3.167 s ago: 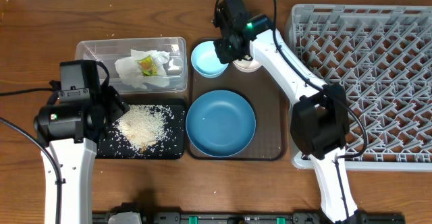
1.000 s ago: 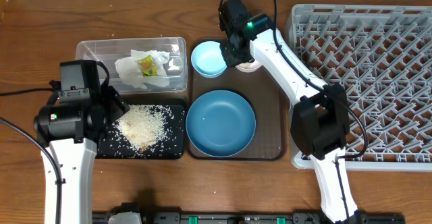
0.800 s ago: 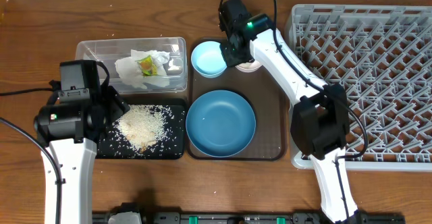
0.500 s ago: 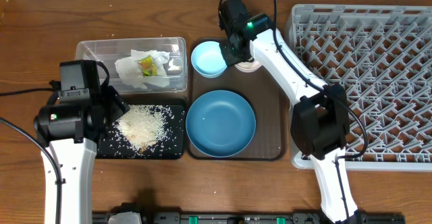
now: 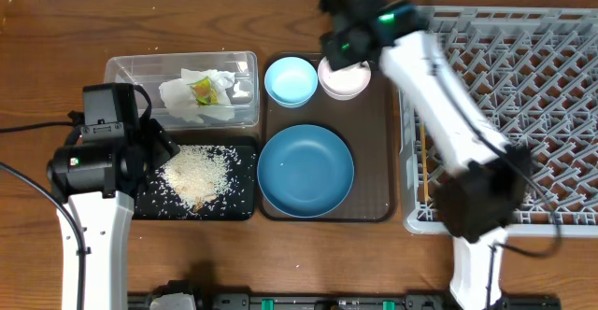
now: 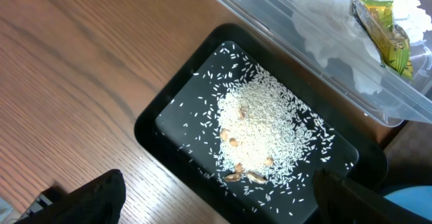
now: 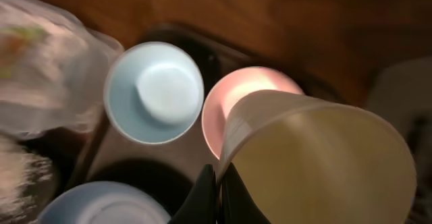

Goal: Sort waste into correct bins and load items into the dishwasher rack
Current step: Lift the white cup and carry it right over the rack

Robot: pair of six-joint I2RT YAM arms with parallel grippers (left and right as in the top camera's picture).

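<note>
A: While wooden table [image 5: 56, 30] runs under everything, where do we have the small white cup [image 7: 317, 156]?
B: Right gripper [image 7: 217, 183] pinched tight on its rim, above pink bowl [image 7: 233, 99]. Cup tilted, body running rightward in wrist view.
A: Containers?
B: Clear tub [image 5: 126, 67]: napkin [image 5: 182, 100], wrapper [image 5: 202, 90]. Black tray [image 6: 155, 126]: rice [image 6: 260, 123], left gripper [image 6: 219, 190] spread wide above it.

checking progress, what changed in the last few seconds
The right gripper closed on the white cup and lifted it up from the pink bowl, swinging toward the rack. The left gripper, blue plate, light-blue bowl, rice and tub stayed put.
</note>
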